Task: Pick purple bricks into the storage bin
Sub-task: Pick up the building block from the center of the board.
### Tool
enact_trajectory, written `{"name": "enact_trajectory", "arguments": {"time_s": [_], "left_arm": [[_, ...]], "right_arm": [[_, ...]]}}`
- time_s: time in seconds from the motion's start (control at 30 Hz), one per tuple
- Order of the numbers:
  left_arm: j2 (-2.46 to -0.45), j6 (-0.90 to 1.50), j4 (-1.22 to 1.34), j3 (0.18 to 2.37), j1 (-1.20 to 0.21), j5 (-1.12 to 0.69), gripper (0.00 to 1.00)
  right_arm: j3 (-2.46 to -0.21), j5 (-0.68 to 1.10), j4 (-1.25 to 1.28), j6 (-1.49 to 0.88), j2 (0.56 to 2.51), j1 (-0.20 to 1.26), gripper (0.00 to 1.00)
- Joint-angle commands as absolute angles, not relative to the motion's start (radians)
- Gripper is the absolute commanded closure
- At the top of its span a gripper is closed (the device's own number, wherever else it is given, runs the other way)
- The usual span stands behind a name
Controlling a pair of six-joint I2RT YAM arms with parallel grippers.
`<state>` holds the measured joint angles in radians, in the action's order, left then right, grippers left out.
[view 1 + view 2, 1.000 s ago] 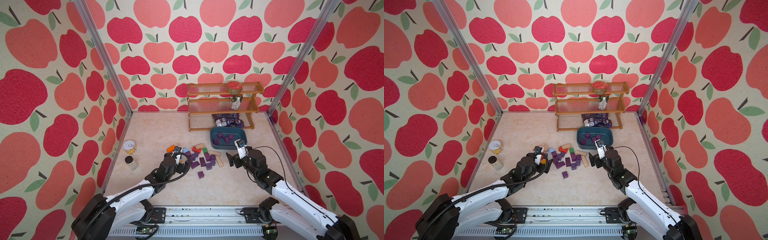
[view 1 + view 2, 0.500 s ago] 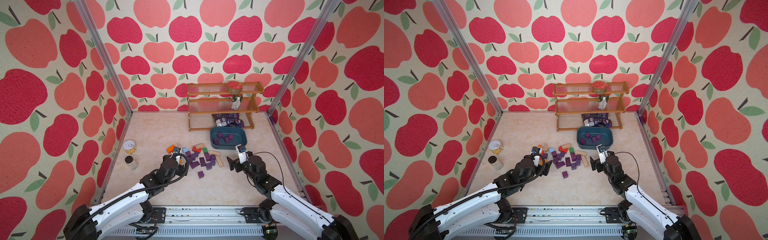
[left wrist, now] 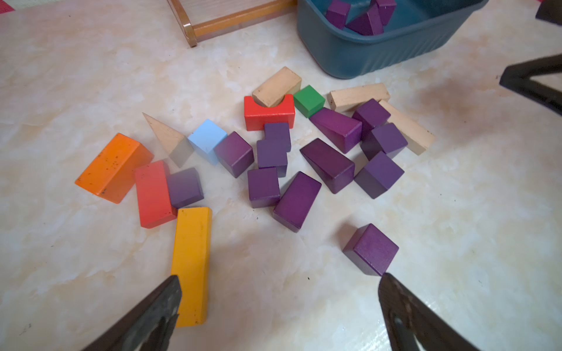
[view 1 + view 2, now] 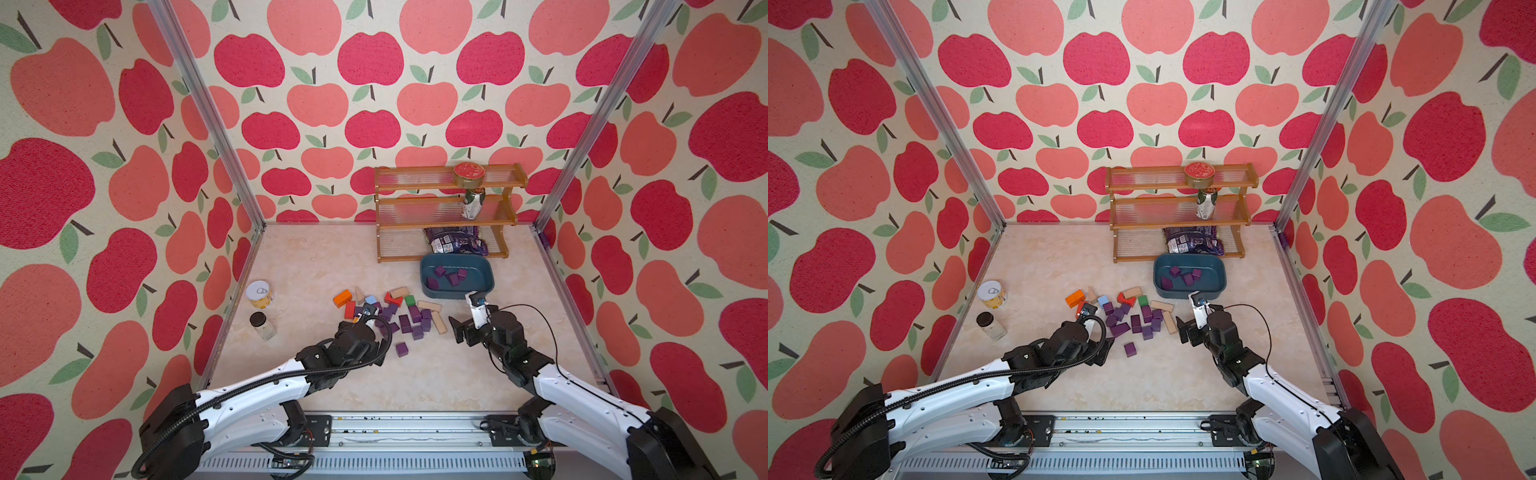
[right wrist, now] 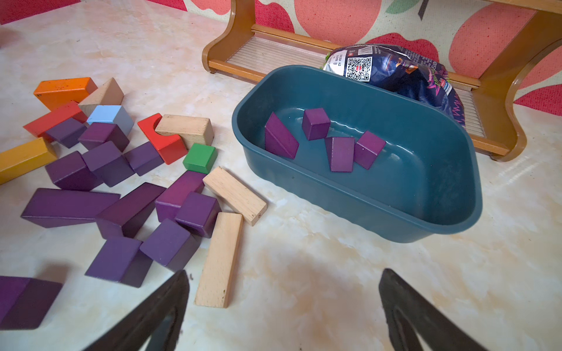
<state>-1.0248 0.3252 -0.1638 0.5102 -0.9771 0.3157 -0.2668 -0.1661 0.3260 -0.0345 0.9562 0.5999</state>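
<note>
We find both arms low over the table, neither one carrying anything.

The left gripper is released, jaws spread wide with only bare table between them. A lone purple cube sits just beside the fingertip on the right arm's side, apart from the pile. A yellow block lies flat by the opposite fingertip, which overlaps its edge in the wrist view.

Beyond these fingertips lies the main scatter of purple bricks. We count 11 there, though overlaps make that uncertain. Cubes, cuboids and wedges are packed close, several touching. Mixed in at the edges are an orange block, 2 red blocks, 1 light blue block, 1 green block and plain tan pieces.

The right gripper is also released, jaws wide and empty, hovering over bare table. A tan plank lies close ahead of the fingertip on the left arm's side, and the purple pile spreads further out that way.

The storage bin sits near, ahead of this gripper. Inside, 4 purple bricks rest on its floor, 2 of them leaning together. Past the bin stands the wooden shelf rack, with a dark snack bag on its lowest tier just behind the bin's far rim
</note>
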Motion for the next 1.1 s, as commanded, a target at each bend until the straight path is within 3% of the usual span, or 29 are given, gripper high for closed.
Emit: {"name": "enact_trajectory", "arguments": {"time_s": [0.0,0.47,0.77,0.83,1.07], "left_arm": [[-1.061,0.33,-0.198,0.559,-1.007,0.301,0.01],[-1.328,0.23,-0.028,0.583,-1.023,0.133,0.05],[-1.417,0.21,0.033,0.614,-1.028,0.094,0.18],[-1.429,0.206,0.038,0.62,-1.028,0.087,0.25],[-1.493,0.205,0.034,0.659,-1.028,0.121,0.3]], "right_arm": [[-0.265,-0.152,0.365,-0.061,0.963,0.591,0.01],[-0.265,0.058,0.419,-0.057,0.991,0.58,0.01],[-0.264,0.018,0.408,-0.058,0.988,0.578,0.01],[-0.264,0.018,0.409,-0.06,0.988,0.578,0.01],[-0.27,0.014,0.406,-0.07,0.995,0.574,0.01]]}}
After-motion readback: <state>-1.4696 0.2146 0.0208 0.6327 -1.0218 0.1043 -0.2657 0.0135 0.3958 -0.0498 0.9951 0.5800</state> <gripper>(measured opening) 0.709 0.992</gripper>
